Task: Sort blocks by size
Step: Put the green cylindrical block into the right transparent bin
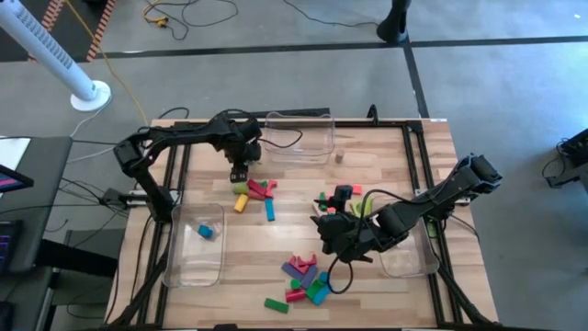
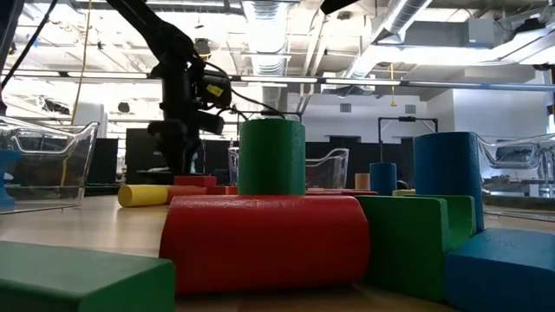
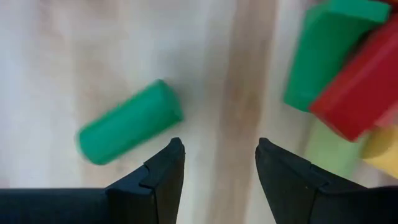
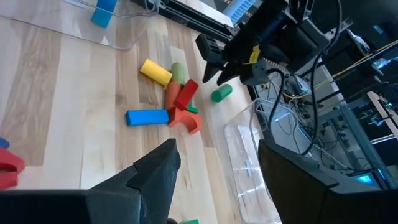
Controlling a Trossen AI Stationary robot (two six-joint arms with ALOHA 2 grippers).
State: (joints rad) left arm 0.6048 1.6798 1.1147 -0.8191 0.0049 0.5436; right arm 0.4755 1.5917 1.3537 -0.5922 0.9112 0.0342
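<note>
Wooden boards make the table top point(image 1: 386, 156), and the blocks lie in heaps on it. At the left of the high view sits a clear bin point(image 1: 197, 244) with one blue block point(image 1: 205, 231) inside. A bit right and higher up, the left gripper point(image 1: 239, 172) hangs low over the table beside a heap of red, green, yellow and blue blocks point(image 1: 257, 193). Its fingers are spread apart and hold nothing. In the left wrist view a small green cylinder point(image 3: 129, 122) lies on the wood just beside one finger, not between the two. It looks like this arm is about to pick a block or has just let one go; I cannot tell which. Next it should get the cylinder between the fingers, then squeeze. In the middle at the bottom lies another heap, pink, purple, red and green point(image 1: 303, 276). Right of the middle, the right gripper point(image 1: 328, 230) waits near a third small heap point(image 1: 338, 198), fingers wide, empty.
</note>
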